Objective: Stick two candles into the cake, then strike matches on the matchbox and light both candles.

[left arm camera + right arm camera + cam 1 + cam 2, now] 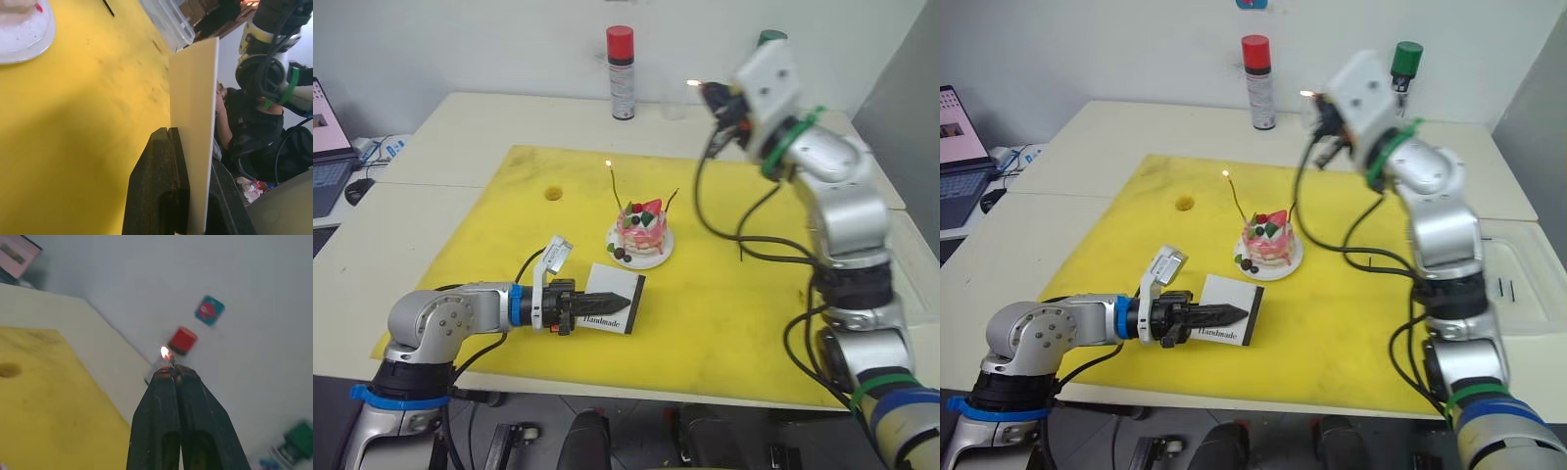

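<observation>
In right end effector [172, 373]: lit match [170, 362]

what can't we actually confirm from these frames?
- Match: a burning stub shows above the right gripper; the closed fingers hide the rest.
- Right-hand candle: too thin in the head views to tell whether it is lit; the other candle shows a flame.
- Matchbox: the left gripper covers part of it; the left wrist view shows it edge-on, lettering unseen.
- Cake: cut off by the left wrist view's edge.
</observation>
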`<state>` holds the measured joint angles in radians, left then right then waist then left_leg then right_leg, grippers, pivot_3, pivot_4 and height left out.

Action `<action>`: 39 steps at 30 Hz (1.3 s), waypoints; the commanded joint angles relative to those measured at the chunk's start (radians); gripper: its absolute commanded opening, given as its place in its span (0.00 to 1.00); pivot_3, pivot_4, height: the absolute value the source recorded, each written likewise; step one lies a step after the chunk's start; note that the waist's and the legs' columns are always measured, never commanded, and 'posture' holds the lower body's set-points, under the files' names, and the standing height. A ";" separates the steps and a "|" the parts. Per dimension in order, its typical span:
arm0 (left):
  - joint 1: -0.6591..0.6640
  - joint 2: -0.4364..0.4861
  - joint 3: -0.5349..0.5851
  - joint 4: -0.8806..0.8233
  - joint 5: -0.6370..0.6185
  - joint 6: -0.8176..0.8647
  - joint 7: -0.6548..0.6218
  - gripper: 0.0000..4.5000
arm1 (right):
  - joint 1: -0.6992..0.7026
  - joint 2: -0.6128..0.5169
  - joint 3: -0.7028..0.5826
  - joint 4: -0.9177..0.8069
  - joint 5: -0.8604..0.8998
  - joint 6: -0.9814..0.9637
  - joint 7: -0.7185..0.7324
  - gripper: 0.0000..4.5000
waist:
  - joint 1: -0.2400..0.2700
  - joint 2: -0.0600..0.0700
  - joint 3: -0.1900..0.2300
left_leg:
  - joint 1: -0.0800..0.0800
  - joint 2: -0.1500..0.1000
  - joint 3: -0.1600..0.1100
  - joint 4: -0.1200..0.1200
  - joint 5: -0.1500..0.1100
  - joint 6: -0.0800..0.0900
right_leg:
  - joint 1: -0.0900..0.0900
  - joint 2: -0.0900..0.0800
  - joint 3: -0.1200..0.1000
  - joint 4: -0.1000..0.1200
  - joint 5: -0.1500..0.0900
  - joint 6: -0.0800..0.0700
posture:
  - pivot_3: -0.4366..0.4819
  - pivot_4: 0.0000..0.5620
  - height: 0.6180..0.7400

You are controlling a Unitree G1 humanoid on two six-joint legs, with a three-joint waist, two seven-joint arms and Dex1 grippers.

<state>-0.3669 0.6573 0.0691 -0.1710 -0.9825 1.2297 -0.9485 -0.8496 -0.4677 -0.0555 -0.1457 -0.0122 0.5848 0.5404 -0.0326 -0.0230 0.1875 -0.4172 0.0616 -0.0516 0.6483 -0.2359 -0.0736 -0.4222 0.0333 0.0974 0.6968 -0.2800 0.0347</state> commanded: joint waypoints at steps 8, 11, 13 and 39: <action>0.018 -0.052 0.001 -0.018 -0.007 -0.022 0.035 0.00 | 0.356 -0.181 -0.408 -0.135 0.095 0.302 -0.064 0.01 | -0.004 0.000 0.000 | 0.001 0.000 0.001 -0.002 0.000 0.000 | 0.000 0.000 0.001 0.000 -0.001 0.000 | 0.48 0.27 0.70; 0.024 -0.067 0.000 -0.019 -0.008 -0.027 0.045 0.00 | 0.424 -0.204 -0.453 -0.101 0.103 0.341 -0.075 0.01 | -0.014 0.000 0.000 | 0.002 0.000 0.001 -0.002 0.000 0.000 | 0.000 0.000 0.002 0.001 -0.001 0.000 | 0.48 0.27 0.70; 0.028 -0.077 -0.001 -0.020 -0.008 -0.030 0.052 0.00 | 0.468 -0.234 -0.438 -0.071 0.109 0.345 -0.056 0.01 | -0.020 0.000 0.000 | 0.003 0.000 0.001 -0.001 0.000 0.000 | 0.000 0.000 0.002 0.001 -0.001 0.001 | 0.48 0.27 0.70; 0.050 -0.079 0.009 -0.013 -0.004 -0.050 0.071 0.00 | 0.563 -0.068 -0.226 -0.440 0.288 0.294 -0.179 0.93 | -0.025 0.001 0.000 | 0.003 0.000 0.000 -0.002 0.001 0.001 | 0.002 0.001 0.002 0.001 0.000 0.002 | 0.48 0.27 0.70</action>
<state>-0.3083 0.5686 0.0656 -0.1632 -0.9815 1.1897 -0.8644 -0.3167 -0.5603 -0.3407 -0.5082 0.2653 0.8845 0.3834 -0.0574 -0.0222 0.1874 -0.4139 0.0619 -0.0521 0.6464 -0.2353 -0.0728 -0.4203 0.0343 0.0982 0.6974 -0.2804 0.0366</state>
